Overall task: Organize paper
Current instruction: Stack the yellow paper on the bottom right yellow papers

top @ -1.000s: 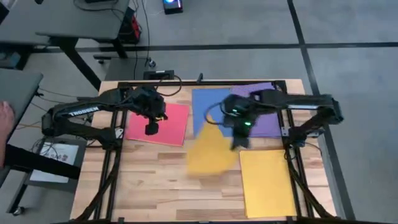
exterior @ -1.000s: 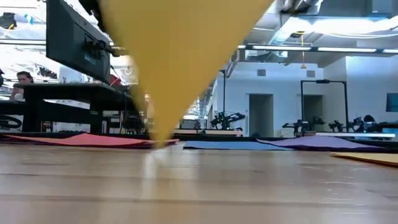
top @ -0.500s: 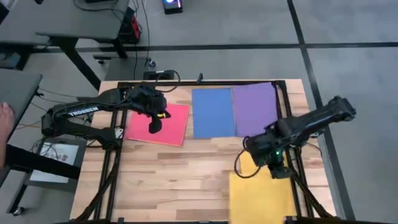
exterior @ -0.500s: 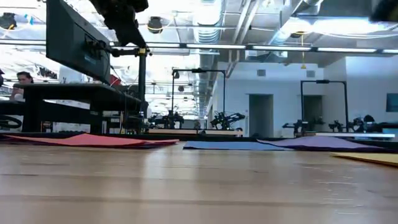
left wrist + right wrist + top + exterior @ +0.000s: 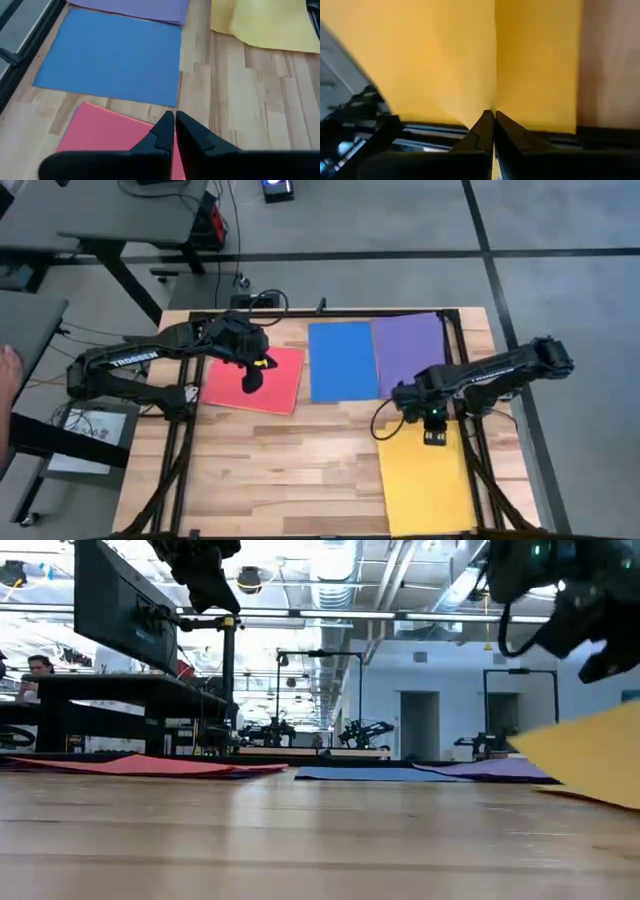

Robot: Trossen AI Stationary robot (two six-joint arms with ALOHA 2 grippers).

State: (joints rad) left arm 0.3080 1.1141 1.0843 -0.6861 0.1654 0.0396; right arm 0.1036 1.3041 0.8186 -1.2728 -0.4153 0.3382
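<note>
At least five sheets of paper show. The pink-red sheet (image 5: 262, 380), blue sheet (image 5: 342, 361) and purple sheet (image 5: 410, 355) lie flat in a row across the far half of the table. A yellow sheet (image 5: 425, 485) is at the near right, with my right gripper (image 5: 434, 437) shut on its far end. In the low view its raised part (image 5: 590, 765) hangs over another yellow sheet (image 5: 548, 790) lying on the table. My left gripper (image 5: 249, 383) hovers shut over the pink-red sheet (image 5: 107, 140), touching nothing. My right gripper pinches the yellow sheet's far edge (image 5: 494, 107) between its two fingers, coming from above with the fingers pointing down. The held end is lifted off the table, and the sheet slopes down from it toward the table's near edge (image 5: 615, 790).
A black metal frame (image 5: 460, 340) runs around the tabletop, and its right rail passes close to my right gripper. Bare wood (image 5: 290, 470) fills the near left and middle of the table. Beyond the table are other desks and a person's hand (image 5: 8, 365).
My right gripper has carried the yellow sheet from the table's middle, in front of the blue sheet, toward the right and near edges. The sheet, hanging and swinging a second ago, now stretches over the near right of the table. The purple sheet shows uncovered.
</note>
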